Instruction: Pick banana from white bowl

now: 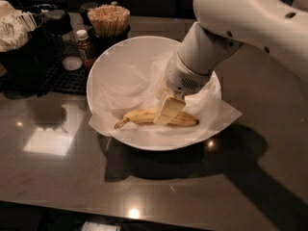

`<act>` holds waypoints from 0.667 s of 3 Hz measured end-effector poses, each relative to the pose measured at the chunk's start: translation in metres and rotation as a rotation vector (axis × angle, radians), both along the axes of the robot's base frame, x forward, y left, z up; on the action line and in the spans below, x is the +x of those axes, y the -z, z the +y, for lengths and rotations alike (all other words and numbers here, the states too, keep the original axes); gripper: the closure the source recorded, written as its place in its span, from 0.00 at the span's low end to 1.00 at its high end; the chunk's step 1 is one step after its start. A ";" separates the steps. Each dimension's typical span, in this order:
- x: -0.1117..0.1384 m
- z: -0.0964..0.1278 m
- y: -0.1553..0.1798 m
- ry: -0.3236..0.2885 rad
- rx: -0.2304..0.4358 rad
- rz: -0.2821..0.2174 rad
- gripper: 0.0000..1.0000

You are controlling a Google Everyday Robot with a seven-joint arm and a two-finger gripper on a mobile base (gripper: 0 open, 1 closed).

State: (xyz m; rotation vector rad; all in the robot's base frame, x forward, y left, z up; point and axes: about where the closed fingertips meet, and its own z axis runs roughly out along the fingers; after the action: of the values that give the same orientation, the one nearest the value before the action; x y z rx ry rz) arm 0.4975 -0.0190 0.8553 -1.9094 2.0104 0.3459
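The banana (139, 116) is yellow with brown speckles and lies on its side in the near part of the white bowl (103, 64), stem pointing left. The bowl is large and round, lined with crinkled white paper (219, 112) that hangs over its right rim. My gripper (167, 113) reaches down from the white arm (240, 18) into the bowl. Its pale yellow tip is at the banana's middle and covers part of it. Whether it touches the banana does not show.
The bowl stands on a dark glossy table (57, 177). Behind it at the left are a cup of wooden stir sticks (109, 19), a small brown bottle (85, 43), a black organiser tray (29, 57) and white packets (12, 30). The arm casts a broad shadow at the right.
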 end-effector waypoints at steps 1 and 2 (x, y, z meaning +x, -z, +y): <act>-0.002 0.000 0.009 -0.005 -0.018 0.040 0.44; -0.005 -0.001 0.016 -0.011 -0.033 0.072 0.46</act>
State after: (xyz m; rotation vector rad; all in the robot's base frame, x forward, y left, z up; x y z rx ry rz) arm 0.4927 -0.0198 0.8390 -1.9547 2.0639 0.3919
